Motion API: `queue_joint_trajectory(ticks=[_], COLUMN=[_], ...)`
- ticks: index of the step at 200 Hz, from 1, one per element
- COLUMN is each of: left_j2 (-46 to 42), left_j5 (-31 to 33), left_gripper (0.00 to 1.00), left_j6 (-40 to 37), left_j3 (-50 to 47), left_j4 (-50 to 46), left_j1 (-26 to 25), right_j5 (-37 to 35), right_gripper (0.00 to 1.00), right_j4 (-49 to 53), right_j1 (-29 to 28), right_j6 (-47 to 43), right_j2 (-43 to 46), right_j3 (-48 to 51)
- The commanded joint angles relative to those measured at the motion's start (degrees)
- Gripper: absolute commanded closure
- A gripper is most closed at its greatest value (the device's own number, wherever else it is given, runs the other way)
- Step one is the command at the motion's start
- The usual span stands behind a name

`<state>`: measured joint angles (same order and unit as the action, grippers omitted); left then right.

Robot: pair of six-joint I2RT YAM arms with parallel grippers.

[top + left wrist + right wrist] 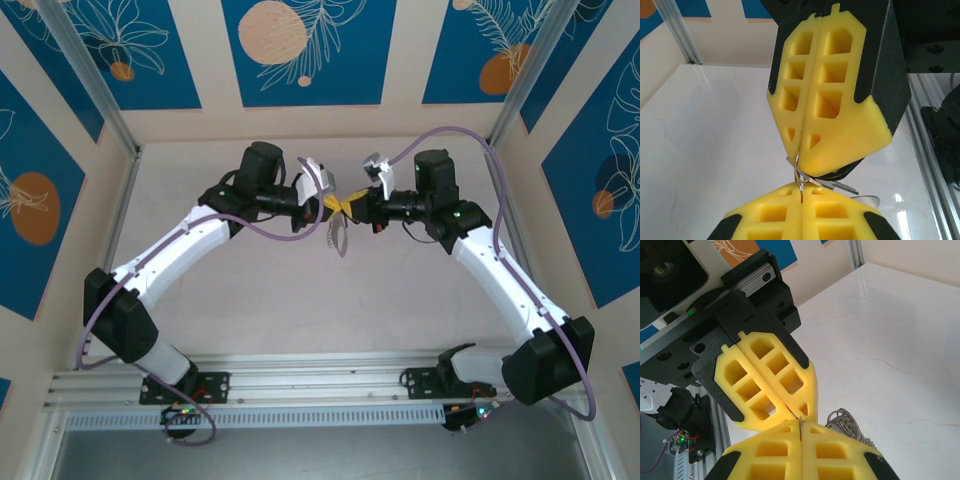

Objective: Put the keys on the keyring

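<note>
— So, how much room do the arms have?

— Plenty to either side. The white desk [250, 300] is boxed in by patterned walls [40, 190] on the left, far and right, and an aluminium rail [320, 385] runs along its near edge. The left gripper [331, 204] and the right gripper [353, 207] meet above the middle of the desk, rather toward the far wall and well apart from the side walls.

— Count things for me.

— Two arms, two grippers and one keyring [339, 238]. I can make out one key [842, 186], a thin silvery blade poking out just under the right gripper's fingers. Whether more keys hang there, I cannot tell.

— The left gripper, then?

— Its yellow fingers are pressed together, and the keyring's wire is pinched in the seam between them. From above, the grey oval loop hangs from that pinch, just to the near side of the fingertips.

— And the right one?

— Closed as well, tip to tip with the left gripper. The same wire runs into its seam. In the right wrist view, the keyring's silvery fringe sits just beside its fingers.
</note>
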<state>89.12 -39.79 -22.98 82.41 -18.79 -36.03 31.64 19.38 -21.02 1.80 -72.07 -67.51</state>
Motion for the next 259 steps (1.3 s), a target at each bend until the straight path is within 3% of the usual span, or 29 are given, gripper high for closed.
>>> queue_joint_trajectory(ticks=[1, 52, 111, 158, 177, 201, 210, 259], left_j2=[-0.6, -2.86, -3.57, -3.96, -3.98, -3.96, -4.0, -3.7], left_j5=[-3.09, -1.17, -1.34, -1.12, -0.54, 0.7, 1.18, 1.12], left_gripper=[1.0, 1.0, 1.0, 1.0, 1.0, 1.0, 1.0, 1.0], left_j6=[-0.89, 1.22, 2.73, 5.84, 6.96, 7.64, 7.77, 7.94], left_j3=[2.37, -0.78, -2.33, -3.72, -3.84, -3.77, -3.62, -3.22], left_j4=[3.58, 9.0, 11.7, 15.81, 17.2, 17.91, 17.96, 17.67], left_j1=[-1.29, -1.3, -1.32, -1.32, -1.31, -1.31, -1.31, -1.23], right_j5=[-2.98, -4.35, 1.78, 13.25, 13.01, 11.14, 10.59, 10.3], right_gripper=[1.0, 1.0, 1.0, 1.0, 1.0, 0.68, 0.61, 0.57], right_j4=[2.19, -0.11, -3.41, -6.71, -6.3, -6.89, -8.14, -15.67], right_j1=[-0.96, 3.08, 6.07, 6.32, 6.56, 9.11, 10.56, 15.09], right_j6=[-0.86, 3.68, 6.97, 8.28, 8.78, 11.56, 13.3, 21.54], right_j2=[-1.58, -0.69, 0.27, 0.11, 0.2, 1.37, 2.41, 7.74], right_j3=[-0.96, 2.76, 4.88, 6.07, 6.28, 8.28, 9.8, 15.21])
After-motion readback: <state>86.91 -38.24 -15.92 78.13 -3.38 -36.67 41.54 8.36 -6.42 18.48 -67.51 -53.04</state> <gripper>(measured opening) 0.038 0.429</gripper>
